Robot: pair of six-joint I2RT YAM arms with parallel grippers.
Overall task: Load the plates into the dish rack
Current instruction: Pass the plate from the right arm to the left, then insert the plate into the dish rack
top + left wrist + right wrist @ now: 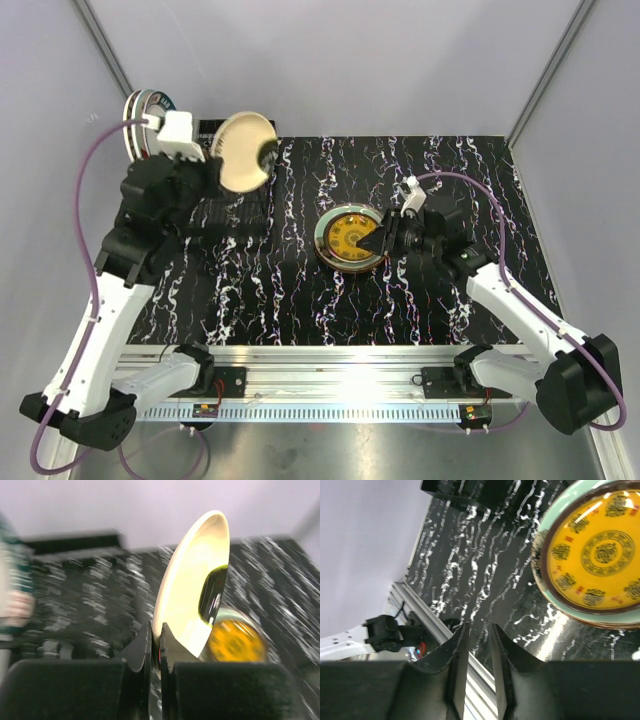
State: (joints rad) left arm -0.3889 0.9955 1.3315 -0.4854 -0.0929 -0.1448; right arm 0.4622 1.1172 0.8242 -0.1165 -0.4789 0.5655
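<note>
Where my left wrist camera looks along its fingers, my left gripper [155,647] is clamped on the rim of one cream round plate [187,585], held on edge. My right gripper [479,652] stands slightly parted and empty beside one yellow patterned plate [600,555] lying flat. The overhead view adds the black wire dish rack [212,130] far left, holding at least two upright plates [145,110], the black marbled table [300,300], and pale lilac walls [330,60].

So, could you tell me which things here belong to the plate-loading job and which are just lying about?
Job: cream plate in the left claw; yellow plate; racked plates; dish rack.
Not the job: marbled mat; metal rail; purple cables.
</note>
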